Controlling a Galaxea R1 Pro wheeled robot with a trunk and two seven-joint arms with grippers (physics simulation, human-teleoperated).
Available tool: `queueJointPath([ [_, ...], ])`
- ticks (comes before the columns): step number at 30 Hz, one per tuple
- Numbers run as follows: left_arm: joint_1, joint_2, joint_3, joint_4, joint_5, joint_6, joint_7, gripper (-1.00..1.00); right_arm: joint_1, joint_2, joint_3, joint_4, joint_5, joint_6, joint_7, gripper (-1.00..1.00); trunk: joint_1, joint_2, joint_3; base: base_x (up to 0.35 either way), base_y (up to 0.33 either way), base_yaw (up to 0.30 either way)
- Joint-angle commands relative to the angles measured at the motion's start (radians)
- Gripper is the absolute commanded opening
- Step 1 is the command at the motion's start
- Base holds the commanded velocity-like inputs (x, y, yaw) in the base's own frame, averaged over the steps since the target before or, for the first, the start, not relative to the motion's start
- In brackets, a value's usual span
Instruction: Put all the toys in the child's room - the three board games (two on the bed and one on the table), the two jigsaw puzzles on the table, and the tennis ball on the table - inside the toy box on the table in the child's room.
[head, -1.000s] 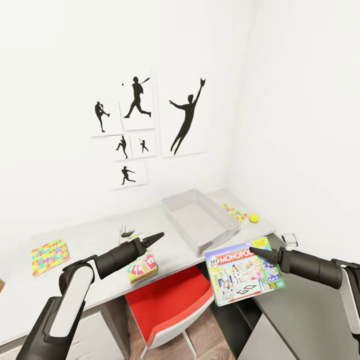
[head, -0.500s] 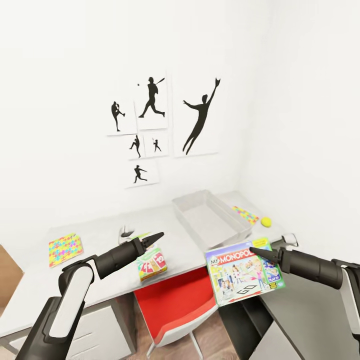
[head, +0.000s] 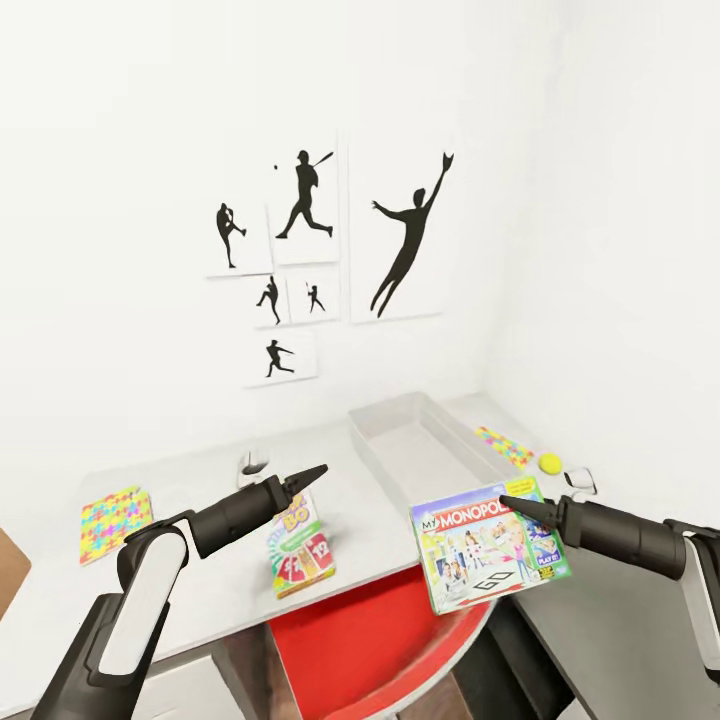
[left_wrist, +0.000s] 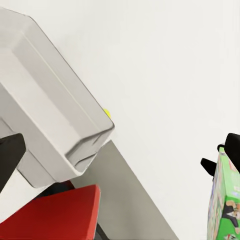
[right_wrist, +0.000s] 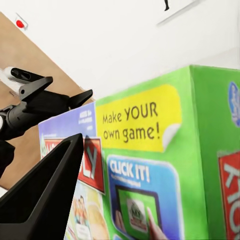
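Note:
My right gripper is shut on the top edge of a green Monopoly board game, held tilted in the air in front of the table's near edge. In the right wrist view a dark finger lies across the box front. The grey toy box stands open on the table, beyond the held game. A second board game lies on the table just below my left gripper, which is open and holds nothing. One jigsaw puzzle lies far left, another right of the toy box beside the tennis ball.
A red chair sits tucked under the table's front edge, below both grippers. Black sports silhouette pictures hang on the white wall behind. A small white object rests on the table behind the left gripper. White walls close the corner at the right.
The whole view has shifted as the camera moved nearer the table. Both arms keep the same pose, and the Monopoly game stays in my right gripper.

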Motion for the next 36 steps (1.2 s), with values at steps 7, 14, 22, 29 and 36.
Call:
queueJointPath([
  [7, -0.001, 0.0, -0.003, 0.0, 0.0, 0.003, -0.001, 1.0, -0.001, 0.0, 0.0, 0.0, -0.002, 0.007, 0.001, -1.0, 0.001, -0.002, -0.002, 0.327, 0.0, 0.002],
  [14, -0.001, 0.0, -0.006, 0.0, 0.0, 0.002, 0.0, 1.0, -0.001, 0.001, 0.001, 0.0, -0.002, 0.007, 0.001, -1.0, 0.001, -0.002, -0.002, 0.214, 0.0, 0.001],
  [22, -0.001, 0.0, -0.006, 0.0, 0.0, 0.002, 0.0, 1.0, -0.001, 0.002, 0.0, 0.0, -0.002, 0.007, 0.001, -1.0, 0.001, -0.002, -0.002, 0.044, 0.0, 0.0],
  [29, -0.001, 0.0, -0.006, 0.0, 0.0, 0.002, 0.001, 1.0, -0.001, 0.004, 0.0, 0.0, -0.002, 0.007, 0.001, -1.0, 0.001, -0.002, -0.002, 0.009, 0.0, 0.0],
  [36, -0.001, 0.0, -0.006, 0.0, -0.001, 0.002, 0.002, 1.0, -0.001, 0.003, 0.0, 0.0, -0.002, 0.007, 0.001, -1.0, 0.001, -0.002, -0.002, 0.006, -0.077, 0.0],
])
